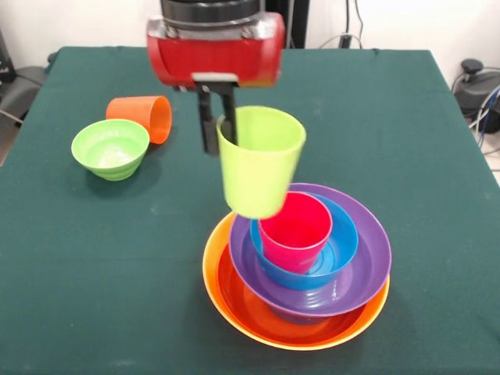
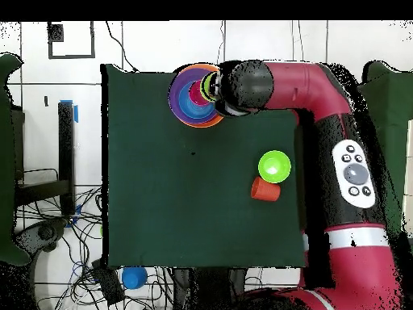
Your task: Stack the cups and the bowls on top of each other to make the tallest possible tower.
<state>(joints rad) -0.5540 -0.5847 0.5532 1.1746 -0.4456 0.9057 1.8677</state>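
I see my gripper (image 1: 218, 117) clamped on the rim of the lime cup (image 1: 259, 160), one finger inside and one outside, holding it tilted in the air just above the tower (image 1: 297, 269). That stack is an orange bowl (image 1: 234, 308), purple bowl (image 1: 367, 266), blue bowl (image 1: 344, 246) and red cup (image 1: 295, 230). Well apart on the table (image 1: 94, 273), the orange cup (image 1: 142, 116) lies on its side touching the green bowl (image 1: 110, 148).

Three cups: lime (image 1: 260, 160), pinkish red (image 1: 295, 231), orange (image 1: 143, 117). Four bowls: yellow-orange (image 1: 234, 305), purple (image 1: 367, 266), blue (image 1: 344, 242), green (image 1: 110, 148).
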